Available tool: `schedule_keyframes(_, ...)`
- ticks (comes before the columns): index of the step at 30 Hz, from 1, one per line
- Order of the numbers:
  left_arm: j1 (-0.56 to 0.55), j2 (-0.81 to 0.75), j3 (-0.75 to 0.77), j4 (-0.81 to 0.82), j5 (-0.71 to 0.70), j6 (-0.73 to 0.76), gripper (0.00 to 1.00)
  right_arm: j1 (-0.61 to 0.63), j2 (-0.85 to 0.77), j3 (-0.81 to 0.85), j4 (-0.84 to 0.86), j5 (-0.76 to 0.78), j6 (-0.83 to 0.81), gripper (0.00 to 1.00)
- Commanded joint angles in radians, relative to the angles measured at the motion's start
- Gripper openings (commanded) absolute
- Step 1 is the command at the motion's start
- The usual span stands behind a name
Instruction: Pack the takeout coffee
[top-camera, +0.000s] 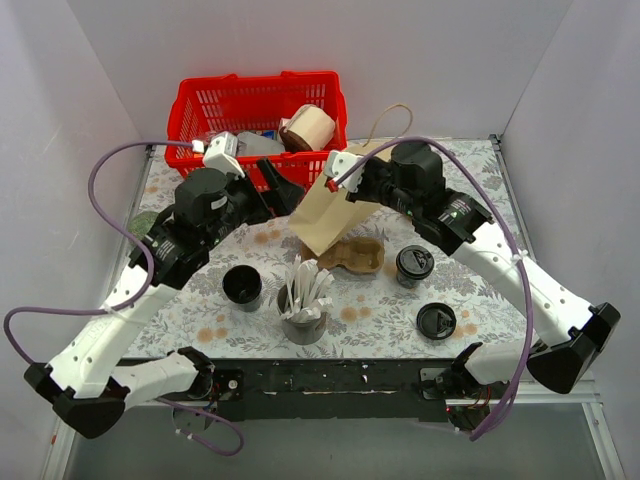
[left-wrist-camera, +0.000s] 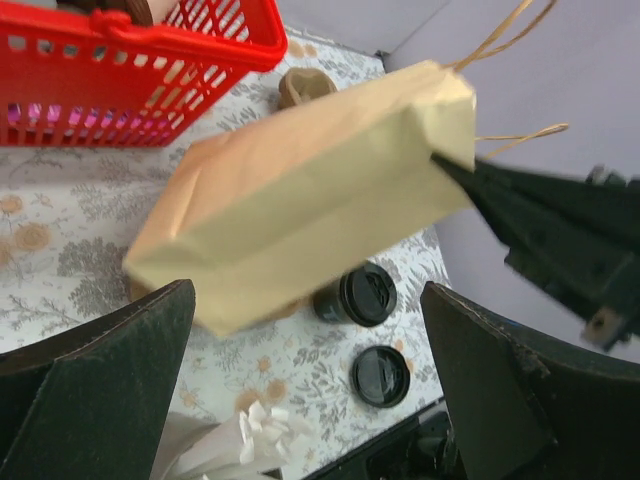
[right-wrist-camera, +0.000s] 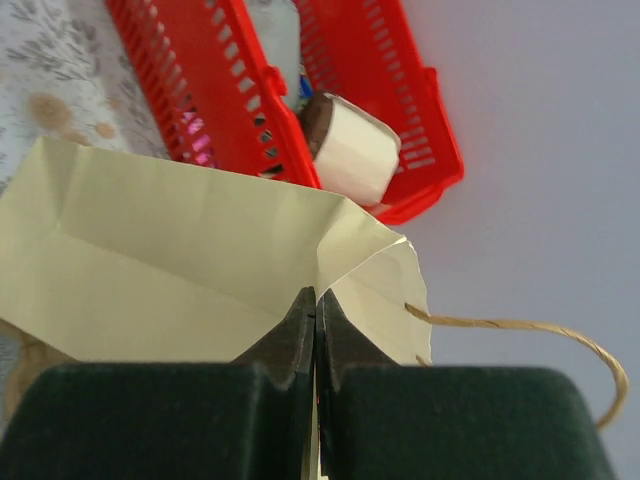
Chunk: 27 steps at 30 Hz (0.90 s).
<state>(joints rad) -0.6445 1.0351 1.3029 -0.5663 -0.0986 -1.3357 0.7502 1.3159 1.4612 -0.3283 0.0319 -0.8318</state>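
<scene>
The takeout coffee (top-camera: 414, 265), a small dark cup with a black lid, stands on the flowered table right of centre; the left wrist view shows it (left-wrist-camera: 358, 295) just below the bag. A tan paper bag (top-camera: 335, 205) hangs tilted above the table. My right gripper (top-camera: 350, 190) is shut on its top edge, and its fingertips (right-wrist-camera: 316, 295) pinch the paper fold. My left gripper (top-camera: 283, 195) is open just left of the bag, apart from it. Its two fingers (left-wrist-camera: 100, 390) frame the bag's (left-wrist-camera: 310, 210) bottom end with nothing between them.
A loose black lid (top-camera: 436, 321) lies near the front right. A lidless black cup (top-camera: 242, 286) and a grey cup of white stirrers (top-camera: 303, 300) stand in front. A brown cup carrier (top-camera: 358, 255) sits under the bag. A red basket (top-camera: 260, 110) stands at the back.
</scene>
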Motion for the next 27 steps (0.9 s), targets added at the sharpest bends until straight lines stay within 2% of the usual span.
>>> schedule_keyframes(1,0.005,0.107,0.104,-0.024,-0.121,0.036,0.98,0.052,0.002,-0.002,0.008,-0.067,0.022,0.01)
schedule_keyframes(10,0.031,0.388,0.418,-0.096,-0.076,0.135,0.98,0.106,-0.001,-0.073,-0.020,-0.237,-0.042,0.01)
schedule_keyframes(14,0.040,0.496,0.538,-0.156,-0.027,0.162,0.98,0.121,0.022,-0.071,-0.014,-0.205,-0.052,0.01)
schedule_keyframes(17,0.042,0.505,0.527,-0.185,-0.007,0.188,0.98,0.129,0.034,-0.073,-0.008,-0.172,-0.053,0.01)
schedule_keyframes(21,0.040,0.447,0.444,-0.150,0.034,0.216,0.98,0.130,0.045,-0.071,0.000,-0.145,-0.047,0.01)
schedule_keyframes(27,0.040,0.333,0.339,-0.098,0.019,0.225,0.98,0.135,0.056,-0.051,-0.029,-0.153,-0.029,0.01)
